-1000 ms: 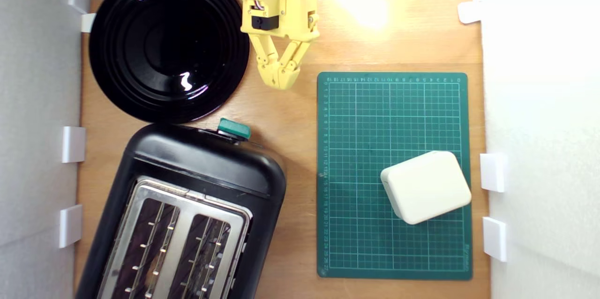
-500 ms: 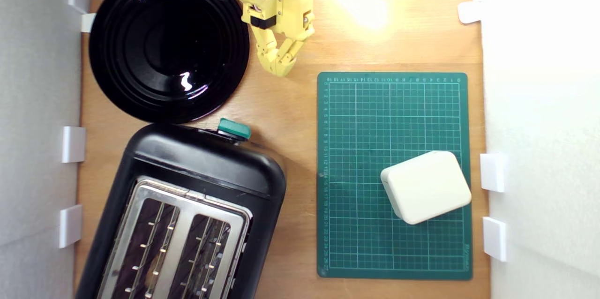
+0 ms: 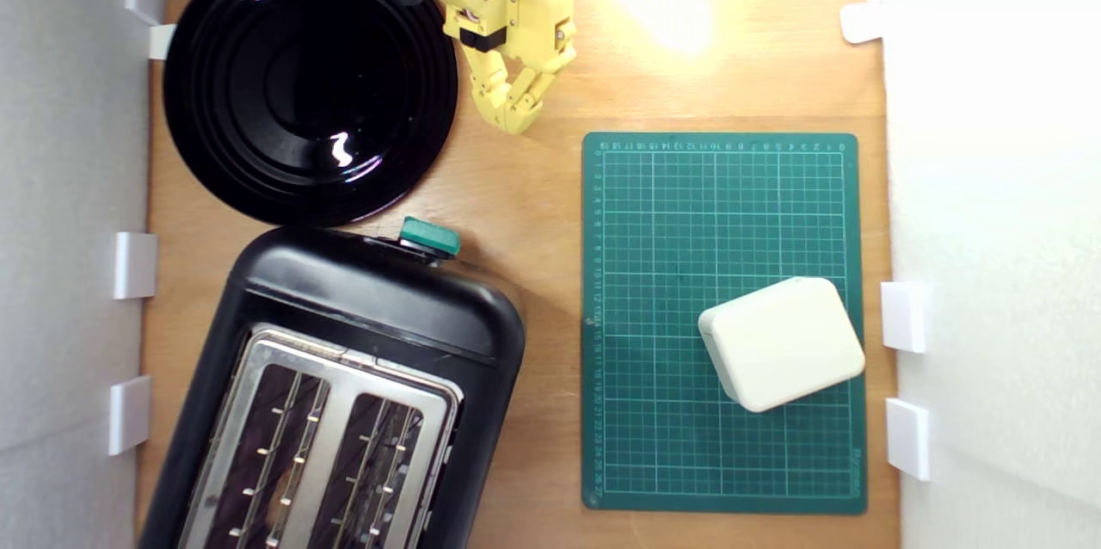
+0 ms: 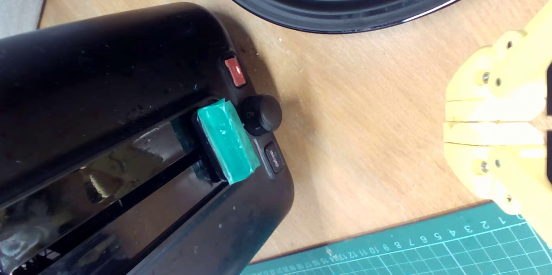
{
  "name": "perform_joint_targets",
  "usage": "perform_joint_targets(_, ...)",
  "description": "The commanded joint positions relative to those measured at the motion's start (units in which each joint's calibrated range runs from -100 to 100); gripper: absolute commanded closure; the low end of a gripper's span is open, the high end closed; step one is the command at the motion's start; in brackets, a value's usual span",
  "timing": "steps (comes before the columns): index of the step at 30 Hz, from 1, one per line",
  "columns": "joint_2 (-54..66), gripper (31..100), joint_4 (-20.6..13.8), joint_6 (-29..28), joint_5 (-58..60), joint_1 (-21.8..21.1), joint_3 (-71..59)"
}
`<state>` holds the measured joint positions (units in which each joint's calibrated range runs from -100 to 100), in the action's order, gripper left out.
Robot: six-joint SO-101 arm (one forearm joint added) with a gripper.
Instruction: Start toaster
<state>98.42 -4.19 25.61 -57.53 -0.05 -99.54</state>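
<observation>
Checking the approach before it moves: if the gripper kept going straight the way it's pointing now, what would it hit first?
Probably bare wooden table. The shut gripper points between the black plate and green cutting mat; the toaster and its green lever lie farther on. Height is unclear.

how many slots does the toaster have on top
2. Both sit side by side in the metal top plate of the toaster: one slot toward the exterior view's left, the other slot toward its right. Their lower ends run out of frame.
</observation>
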Motion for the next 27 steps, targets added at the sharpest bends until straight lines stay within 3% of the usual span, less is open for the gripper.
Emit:
perform_joint_targets(1, 0.9, 98.9, -0.9, -0.3, -0.8, -0.3, -0.3)
perform_joint_targets(27, 0.5, 98.9, -0.8, -0.2, -0.8, -0.2, -0.3)
